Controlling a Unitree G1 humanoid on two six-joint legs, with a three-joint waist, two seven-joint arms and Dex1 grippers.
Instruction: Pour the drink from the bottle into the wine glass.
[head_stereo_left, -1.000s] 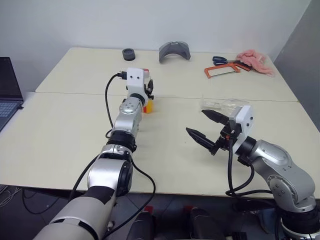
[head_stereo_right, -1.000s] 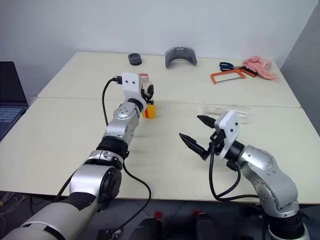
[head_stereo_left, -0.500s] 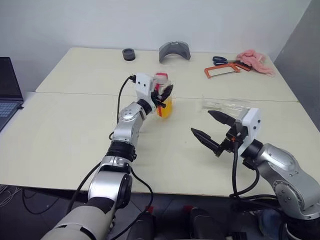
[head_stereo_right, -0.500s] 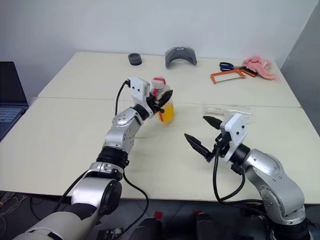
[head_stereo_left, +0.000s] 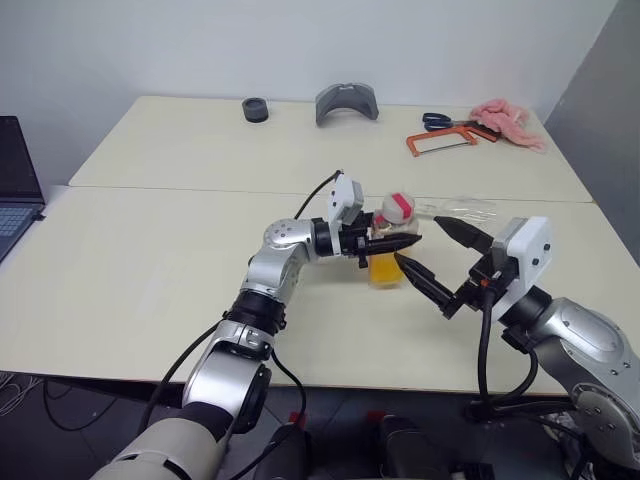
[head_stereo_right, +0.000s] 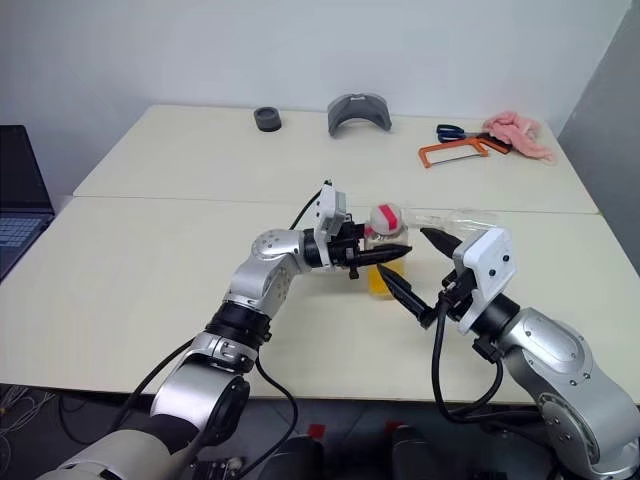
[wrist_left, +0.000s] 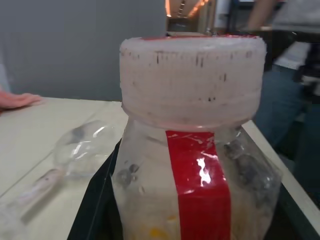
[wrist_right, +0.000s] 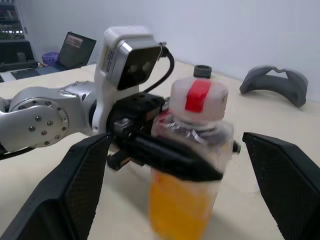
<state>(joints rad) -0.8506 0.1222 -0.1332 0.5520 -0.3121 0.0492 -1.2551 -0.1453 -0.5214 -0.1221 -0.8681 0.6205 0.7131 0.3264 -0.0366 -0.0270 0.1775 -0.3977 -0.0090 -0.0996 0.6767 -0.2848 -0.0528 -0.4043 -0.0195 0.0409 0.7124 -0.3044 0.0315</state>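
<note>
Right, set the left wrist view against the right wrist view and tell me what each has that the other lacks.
Left wrist view alone: the wine glass lying on its side on the table, a pink cloth, and a person standing past the table.
Right wrist view alone: the left gripper shut on the bottle, the right gripper open just short of it, a laptop, a grey curved part.
Both: the bottle with its red strip and the drink.

capped bottle (wrist_left: 192, 150) close up (red label strip); wine glass (wrist_left: 75, 150) lying behind
</note>
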